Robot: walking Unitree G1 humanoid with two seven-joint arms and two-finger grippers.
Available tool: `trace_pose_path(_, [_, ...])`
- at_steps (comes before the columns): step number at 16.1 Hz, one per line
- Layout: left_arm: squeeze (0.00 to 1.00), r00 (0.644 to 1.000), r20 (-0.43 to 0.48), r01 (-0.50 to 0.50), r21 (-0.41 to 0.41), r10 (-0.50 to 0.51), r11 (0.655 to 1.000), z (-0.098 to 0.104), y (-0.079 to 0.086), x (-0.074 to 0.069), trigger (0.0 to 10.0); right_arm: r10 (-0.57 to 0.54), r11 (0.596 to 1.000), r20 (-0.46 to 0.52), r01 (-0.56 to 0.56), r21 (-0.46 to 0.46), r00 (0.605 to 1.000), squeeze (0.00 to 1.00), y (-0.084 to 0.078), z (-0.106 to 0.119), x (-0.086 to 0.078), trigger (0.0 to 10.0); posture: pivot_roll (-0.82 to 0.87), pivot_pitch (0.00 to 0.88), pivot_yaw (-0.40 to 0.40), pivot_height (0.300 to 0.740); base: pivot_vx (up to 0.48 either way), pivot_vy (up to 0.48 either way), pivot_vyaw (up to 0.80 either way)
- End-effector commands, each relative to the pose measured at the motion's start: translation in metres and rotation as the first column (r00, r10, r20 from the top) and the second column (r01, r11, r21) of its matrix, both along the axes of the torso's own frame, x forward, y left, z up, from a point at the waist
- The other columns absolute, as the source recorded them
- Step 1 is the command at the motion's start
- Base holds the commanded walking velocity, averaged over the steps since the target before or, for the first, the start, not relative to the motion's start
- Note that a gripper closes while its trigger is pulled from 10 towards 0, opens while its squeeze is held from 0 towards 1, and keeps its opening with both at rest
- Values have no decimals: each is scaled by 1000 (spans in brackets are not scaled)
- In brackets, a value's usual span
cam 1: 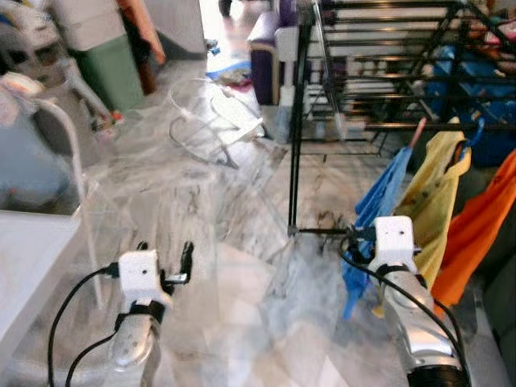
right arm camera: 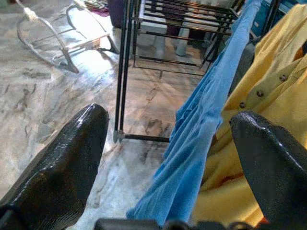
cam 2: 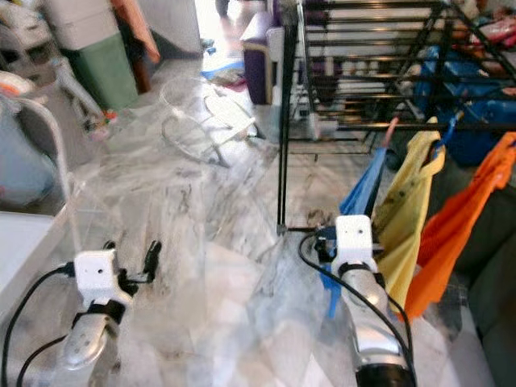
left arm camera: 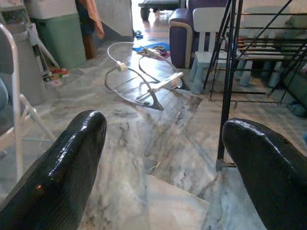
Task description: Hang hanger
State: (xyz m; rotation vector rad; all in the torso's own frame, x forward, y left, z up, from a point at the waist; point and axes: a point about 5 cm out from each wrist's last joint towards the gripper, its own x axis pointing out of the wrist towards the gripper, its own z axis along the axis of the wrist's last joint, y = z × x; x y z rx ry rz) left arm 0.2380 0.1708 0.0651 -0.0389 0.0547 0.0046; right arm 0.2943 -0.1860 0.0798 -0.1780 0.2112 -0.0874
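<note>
Your right gripper (right arm camera: 168, 158) was spread wide around the blue shirt (right arm camera: 201, 143), which hung on its hanger (cam 2: 389, 129) from the drying rack (cam 2: 387, 64). Closing there could have caught only cloth and dragged the yellow shirt (right arm camera: 268, 110) along. Your left gripper (left arm camera: 163, 163) hung spread, empty.

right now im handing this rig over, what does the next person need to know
Left tool: open, holding nothing, above the marble floor.
Right tool: open, the blue garment hanging between its fingers, not gripped.
Blue, yellow garment and orange garment hang on hangers from the black drying rack.
Done: those three look hung.
Left: I cannot tell whether the blue one's hanger is fully seated; check its hook before pulling the right arm back.
</note>
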Motion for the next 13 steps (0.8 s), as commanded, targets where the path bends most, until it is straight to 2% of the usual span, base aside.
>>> trace_pose_path(1, [0,1000,2,17,-15,-16,1000,2,-4,3,10000,-14,1000,11,14,-2,1000,0,-2,4,1,10000,-153,0,56,740,409,0,0])
trace_pose_path(4, [0,1000,-4,26,-24,-26,999,0,-8,4,10000,-16,1000,11,16,-1,1000,0,-2,4,3,10000,-155,0,58,740,426,0,0])
trace_pose_path(6, [0,999,-10,36,-30,-37,999,0,-10,4,10000,-19,1000,8,19,0,1000,0,-2,4,3,10000,-154,0,61,740,409,0,-587])
trace_pose_path(9, [0,999,-21,46,-31,-46,998,-1,-11,5,10000,-21,1000,13,21,-8,1000,0,0,4,5,10000,-151,0,63,740,382,0,0])
trace_pose_path(13, [0,998,-47,28,-39,-30,999,-5,-10,4,10000,-20,1000,13,20,-13,1000,0,1,4,6,10000,-150,0,63,740,0,0,0])
